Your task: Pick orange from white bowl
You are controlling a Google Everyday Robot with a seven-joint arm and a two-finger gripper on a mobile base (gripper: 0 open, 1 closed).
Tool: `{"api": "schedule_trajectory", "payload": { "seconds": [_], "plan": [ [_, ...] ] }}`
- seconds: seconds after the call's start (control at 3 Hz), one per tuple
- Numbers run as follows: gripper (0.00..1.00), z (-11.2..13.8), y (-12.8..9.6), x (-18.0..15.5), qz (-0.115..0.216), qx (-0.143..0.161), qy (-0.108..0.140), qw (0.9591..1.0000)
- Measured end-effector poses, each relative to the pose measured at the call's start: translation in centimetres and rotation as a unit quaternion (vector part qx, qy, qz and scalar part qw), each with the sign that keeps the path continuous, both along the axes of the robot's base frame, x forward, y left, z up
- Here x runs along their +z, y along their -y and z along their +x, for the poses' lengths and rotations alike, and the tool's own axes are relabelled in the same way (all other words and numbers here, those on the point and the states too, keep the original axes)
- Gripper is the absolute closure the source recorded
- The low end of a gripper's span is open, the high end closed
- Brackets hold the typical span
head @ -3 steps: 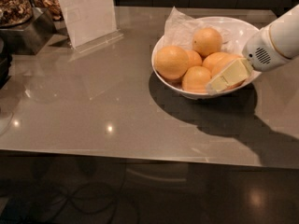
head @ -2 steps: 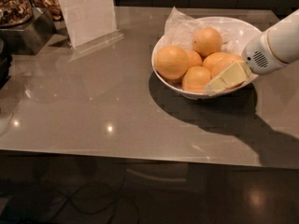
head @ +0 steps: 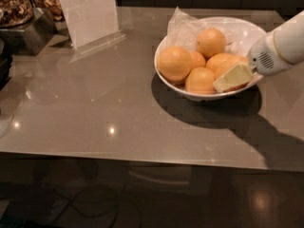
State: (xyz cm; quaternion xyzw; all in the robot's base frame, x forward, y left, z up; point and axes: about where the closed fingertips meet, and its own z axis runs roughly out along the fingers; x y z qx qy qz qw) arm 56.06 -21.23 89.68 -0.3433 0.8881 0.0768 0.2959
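Note:
The white bowl [head: 247,30] stands on the right half of the table and holds several oranges. A broad, oblong orange [head: 222,62] lies at the bowl's right side. My gripper [head: 232,78] reaches in from the right on a white arm [head: 280,46]. Its cream tip rests over the bowl's front right rim, against this orange's lower right side, and hides part of it. A big round orange [head: 175,63] lies at the left. Smaller oranges lie at the back [head: 211,42] and at the front [head: 200,80].
A crumpled clear wrapper [head: 183,26] sits in the bowl's back left. A white sign in a clear stand [head: 88,13] stands at the back left. A clear jar of brown snacks [head: 16,8] sits at the far left. The table's front edge [head: 142,156] runs across below.

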Motion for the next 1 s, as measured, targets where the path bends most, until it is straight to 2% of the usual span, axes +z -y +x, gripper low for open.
{"api": "schedule_trajectory", "payload": {
  "seconds": [0.67,1.0],
  "plan": [
    [0.89,0.00,-0.01,0.00,0.000,0.000,0.000,1.0000],
    [1.00,0.00,-0.01,0.01,0.000,0.000,0.000,1.0000]
  ]
}}
